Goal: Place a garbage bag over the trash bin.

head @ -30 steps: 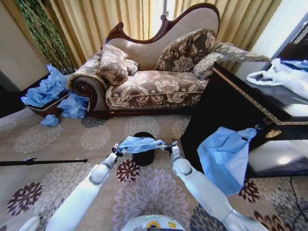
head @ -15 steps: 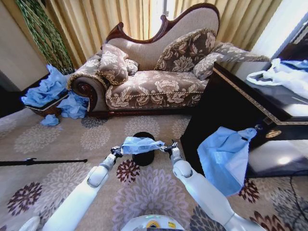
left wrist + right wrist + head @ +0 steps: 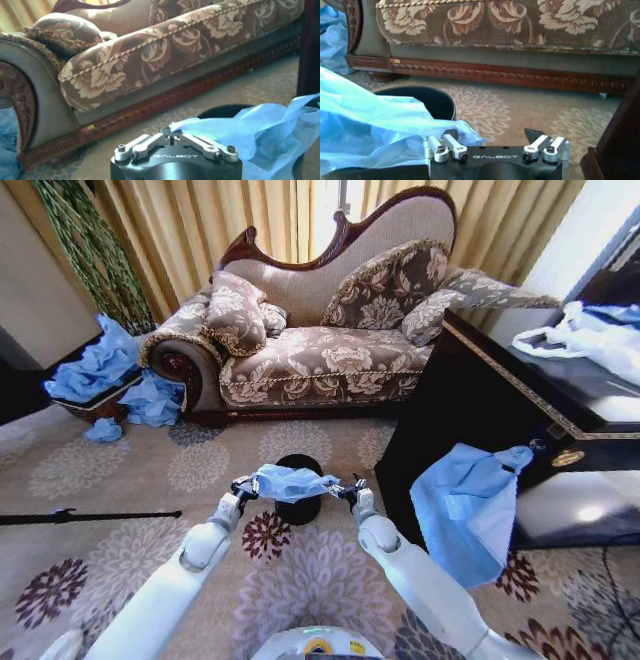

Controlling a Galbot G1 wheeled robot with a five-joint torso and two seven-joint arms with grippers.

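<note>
Garbage bag (image 3: 293,482): stretched between both grippers, over trash bin (image 3: 298,510) mouth, carpet centre.
Left gripper (image 3: 244,486): at bag's 9 o'clock, clenched on edge.
Right gripper (image 3: 349,491): at 3 o'clock; finger state unclear.
Progress: bag positioned, rim not yet sleeved.

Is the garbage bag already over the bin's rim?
Not yet. The garbage bag hangs bunched between the left gripper and right gripper, above the trash bin, whose rim shows bare.
</note>
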